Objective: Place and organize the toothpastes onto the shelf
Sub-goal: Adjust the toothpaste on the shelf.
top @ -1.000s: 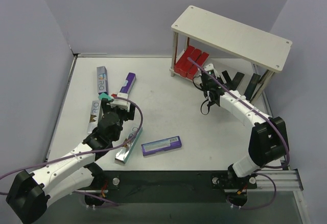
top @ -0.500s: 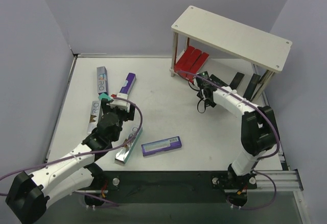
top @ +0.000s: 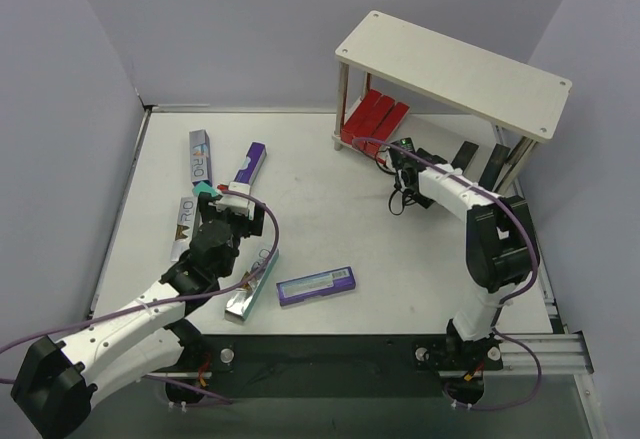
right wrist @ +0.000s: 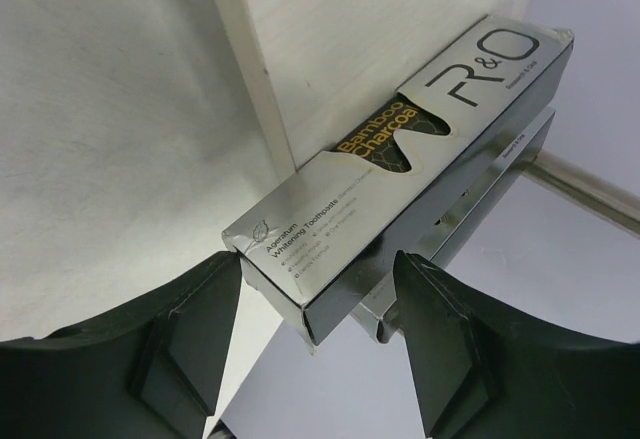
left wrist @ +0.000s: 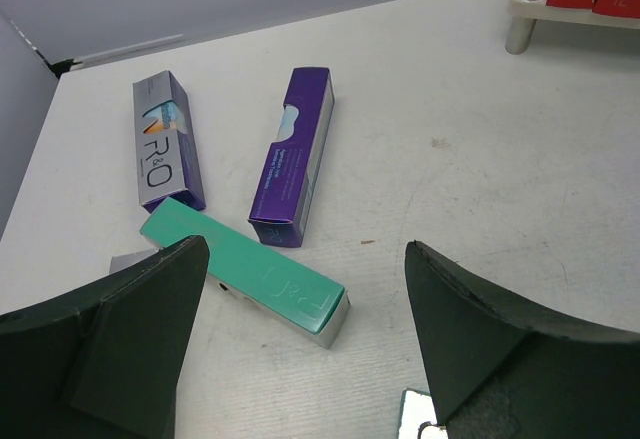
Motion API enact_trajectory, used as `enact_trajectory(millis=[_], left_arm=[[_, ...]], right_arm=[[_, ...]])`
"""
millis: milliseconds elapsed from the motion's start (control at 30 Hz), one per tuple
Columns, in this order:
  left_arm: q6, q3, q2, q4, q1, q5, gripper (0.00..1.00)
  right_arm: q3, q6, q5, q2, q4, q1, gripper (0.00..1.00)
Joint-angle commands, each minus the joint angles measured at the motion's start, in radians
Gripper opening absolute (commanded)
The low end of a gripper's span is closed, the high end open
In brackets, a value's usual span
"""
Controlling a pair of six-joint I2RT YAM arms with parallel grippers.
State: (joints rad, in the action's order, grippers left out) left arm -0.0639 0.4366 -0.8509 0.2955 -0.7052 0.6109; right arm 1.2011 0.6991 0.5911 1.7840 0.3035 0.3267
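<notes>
Comes down to the right gripper [right wrist: 318, 267], honestly. Parked low at the front of the shelf [top: 455, 69], between the red cartons [top: 375, 119] on the lower tier and the black cartons [top: 493, 167] further right. Jaws part-way apart, straddling the near short end of the silver Bamboo Charcoal carton [right wrist: 400, 149]. Can't tell from the wrist view whether pinching already or just bracketing, so not calling it a grip. Key bit: carton dead ahead of the claw, long axis running away from the fingers and skewed a little to the right, with a second carton [right wrist: 470, 209] just beside and below on the same heading. So probably a lengthwise job next: squeezing across the narrow width, then sliding or nudging along that axis, not sideways. Worth squaring up the skew first, or risking a twist in the grip. Left gripper [left wrist: 308, 251] way over on the other side, spread wide and holding nothing, hovering over a teal carton [left wrist: 250, 274] lying slantwise under it, near a purple carton [left wrist: 295, 154]. Nowhere near the shelf, so pretty clearly the right arm's job.
</notes>
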Motion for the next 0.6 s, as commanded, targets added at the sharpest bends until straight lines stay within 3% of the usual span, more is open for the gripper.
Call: enact_trajectory(millis=[0,67,167,567], left_arm=[[0.004,0.047,0.009,0.011,0.001,-0.019,0.91],[0.004,0.047,0.01,0.011,0.001,-0.02,0.91],[0.004,0.047,0.009,0.01,0.001,-0.02,0.91],[0.006,0.045,0.01,0.008,0.001,-0.022,0.91]], right_arm=[[0.025,0.025,0.058,0.006,-0.012,-0.018,0.61],[0.02,0.027,0.062,0.009,-0.029,-0.025,0.61],[0.02,0.028,0.068,0.014,-0.041,-0.04,0.51],[0.011,0.011,0.082,0.0,-0.055,-0.057,0.49]])
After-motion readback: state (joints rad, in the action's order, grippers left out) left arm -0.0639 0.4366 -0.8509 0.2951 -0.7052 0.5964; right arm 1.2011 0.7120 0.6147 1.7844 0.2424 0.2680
